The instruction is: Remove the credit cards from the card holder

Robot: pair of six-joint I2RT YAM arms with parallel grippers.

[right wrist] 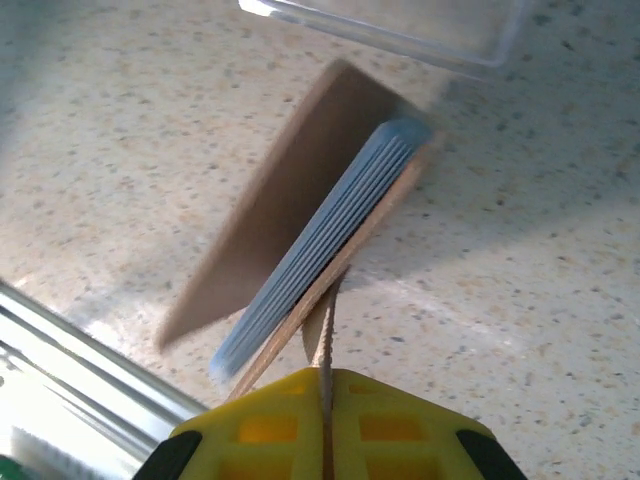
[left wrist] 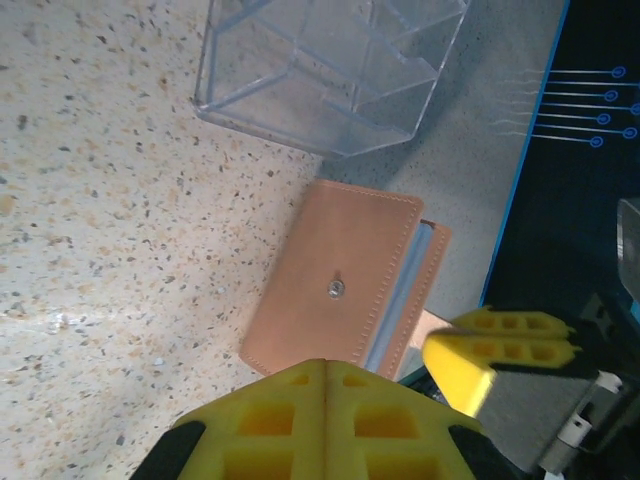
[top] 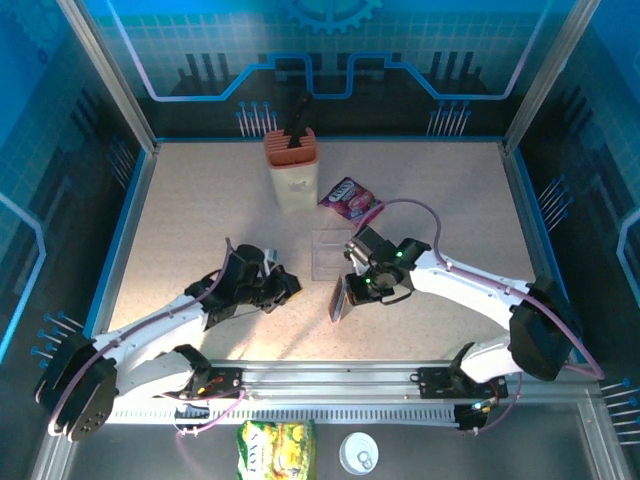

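The salmon-brown card holder (top: 338, 298) stands tipped up on edge near the table's front centre. My right gripper (top: 354, 290) is shut on its snap tab (right wrist: 324, 325), seen pinched between the yellow pads at the right gripper (right wrist: 326, 372). The card holder (right wrist: 290, 215) gapes slightly, showing a stack of grey-blue sleeves (right wrist: 330, 235). The credit cards are hidden inside. My left gripper (top: 290, 288) is shut and empty, just left of the holder. In the left wrist view the left gripper (left wrist: 327, 365) sits close below the card holder (left wrist: 345, 275), whose snap stud faces the camera.
A clear plastic box (top: 330, 255) lies just behind the holder, clear plastic box (left wrist: 330, 70). A purple snack packet (top: 348, 198) and a cream container with an orange top (top: 291, 170) stand further back. The front metal rail (top: 330, 378) runs close in front of my grippers.
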